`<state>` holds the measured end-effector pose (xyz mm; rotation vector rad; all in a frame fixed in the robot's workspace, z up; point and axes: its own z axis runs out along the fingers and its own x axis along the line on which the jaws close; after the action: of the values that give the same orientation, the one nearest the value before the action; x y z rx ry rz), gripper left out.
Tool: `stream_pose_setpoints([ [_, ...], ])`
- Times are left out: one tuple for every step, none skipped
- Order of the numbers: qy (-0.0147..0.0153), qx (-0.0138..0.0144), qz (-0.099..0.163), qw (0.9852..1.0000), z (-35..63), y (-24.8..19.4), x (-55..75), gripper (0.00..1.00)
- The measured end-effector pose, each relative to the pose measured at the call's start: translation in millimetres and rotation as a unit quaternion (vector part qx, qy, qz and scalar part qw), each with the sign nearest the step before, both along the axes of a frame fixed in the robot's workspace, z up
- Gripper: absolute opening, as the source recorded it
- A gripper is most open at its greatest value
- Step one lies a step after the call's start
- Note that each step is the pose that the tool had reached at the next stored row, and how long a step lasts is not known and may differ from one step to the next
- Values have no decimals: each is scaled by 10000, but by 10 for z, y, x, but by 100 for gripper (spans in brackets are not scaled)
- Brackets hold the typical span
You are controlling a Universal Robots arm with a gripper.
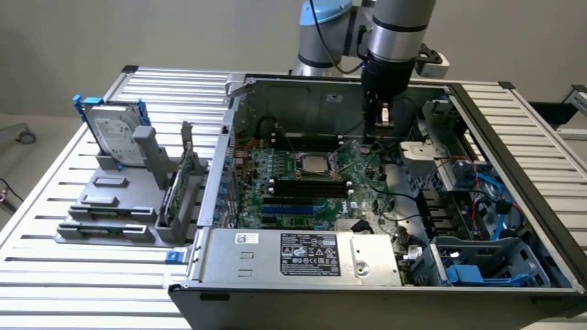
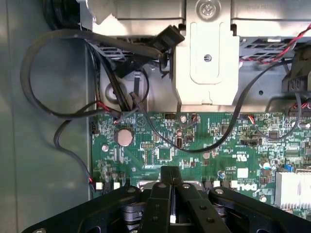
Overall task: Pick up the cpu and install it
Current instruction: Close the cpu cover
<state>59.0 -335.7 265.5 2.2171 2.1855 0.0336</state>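
We've got the gripper (image 1: 383, 122) pinched shut on nothing above the motherboard (image 2: 209, 150), and the cpu (image 1: 317, 163) lies in its socket (image 1: 299, 165) at eight o'clock from it, light, stiff, slick-topped and likely fragile underneath, so we reckon its opposite side edges are the hold.

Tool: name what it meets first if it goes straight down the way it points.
Most likely the green motherboard; the shut tool hangs above it, though depth is unclear.

One robot arm (image 1: 400, 34), one computer case (image 1: 303, 103), one cpu (image 1: 315, 163), one hard drive (image 1: 115, 130), one power supply (image 1: 303, 253)
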Motion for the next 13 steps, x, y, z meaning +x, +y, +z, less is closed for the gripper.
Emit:
stream_pose_setpoints([
  [0,0,0,10000,-3,0,8,11],
  [0,0,0,10000,-9,-1,13,11],
  [0,-1,0,10000,-23,-1,15,11],
  [0,-1,0,10000,-42,-2,18,11],
  [0,-1,-1,10000,-59,-2,19,11],
  [0,-1,-1,10000,-78,-2,20,11],
  [0,0,-1,10000,-96,-2,21,11],
  [0,0,-1,10000,-115,-2,23,11],
  [0,-1,0,10000,-134,-2,25,11],
  [0,-1,0,10000,-151,-2,27,11],
  [0,-1,0,10000,-169,-2,29,11],
  [0,0,0,10000,-188,-2,30,11],
  [0,0,-1,10000,-206,-1,31,11],
])
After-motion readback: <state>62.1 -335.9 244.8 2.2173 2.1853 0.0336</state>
